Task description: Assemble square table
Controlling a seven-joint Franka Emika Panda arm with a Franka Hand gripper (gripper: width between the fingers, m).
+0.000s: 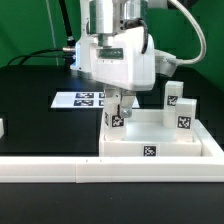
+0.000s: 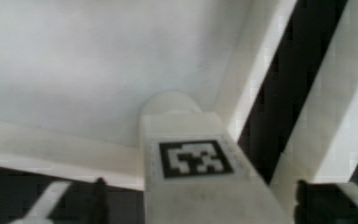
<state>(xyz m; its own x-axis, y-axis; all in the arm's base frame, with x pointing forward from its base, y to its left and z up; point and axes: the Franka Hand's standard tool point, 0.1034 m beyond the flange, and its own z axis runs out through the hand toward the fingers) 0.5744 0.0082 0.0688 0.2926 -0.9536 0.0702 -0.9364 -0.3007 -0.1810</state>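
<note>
My tool [image 1: 117,103] hangs right over the leg [image 1: 117,116] standing in the near corner of the tabletop [image 1: 160,143], at about nine o'clock on the slab in the exterior view. The wrist view shows the same leg [image 2: 190,150] between my fingertips [image 2: 43,203], which stand wide on either side with dark gaps showing, so I judge the tool open and holding nothing.

Two more legs [image 1: 173,97] stand upright toward two and three o'clock of the slab, one [image 1: 185,115] nearer the rim. The slab lies flat on the dark surface [image 1: 35,90], just behind the long white rail [image 1: 110,171]. The marker board [image 1: 82,98] lies at about ten o'clock of the slab.

The legs look like hard, light plastic: stiff, smooth, probably a bit slippery, unlikely to break. I would pinch one across its flat sides, mid-height, above the tag. The slab looks rigid and too wide to grip; better pushed by its rim.
</note>
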